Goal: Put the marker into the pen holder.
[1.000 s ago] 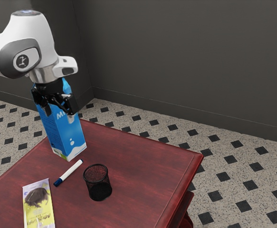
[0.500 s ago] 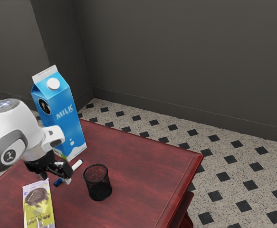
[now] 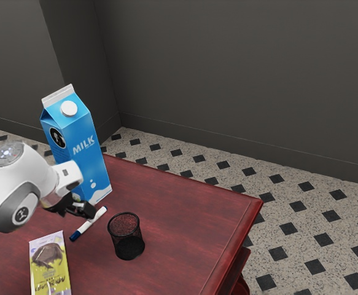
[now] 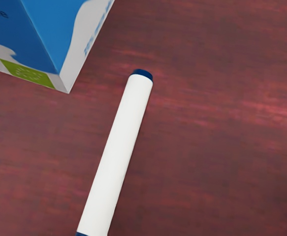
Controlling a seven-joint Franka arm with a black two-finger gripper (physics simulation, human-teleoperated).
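While the marker point(image 3: 86, 227) lies on the table point(image 3: 179, 215), a robot gripper point(image 3: 79, 212) is low beside it

As the pick-up appears to be the step in hand, a white robot arm point(image 3: 28, 184) reaches in from the exterior view's left, its black gripper near the marker. Whether the gripper is spread or closed cannot be told. The marker is white with blue ends, lying flat on the dark red wooden table, outside the pen holder point(image 3: 126, 236). That holder, a black mesh cup, stands upright near it, toward the exterior view's right. A tall blue milk carton point(image 3: 83, 153) stands near the marker's short blue end; a yellow and purple packet point(image 3: 50, 264) lies near the other.

The next move likely calls for centring over the white barrel, turning to grip across it, and closing before a lift. The carton seems close enough to be bumped, and the round barrel could roll if nudged. Afterwards the marker would need tipping upright to enter the cup.
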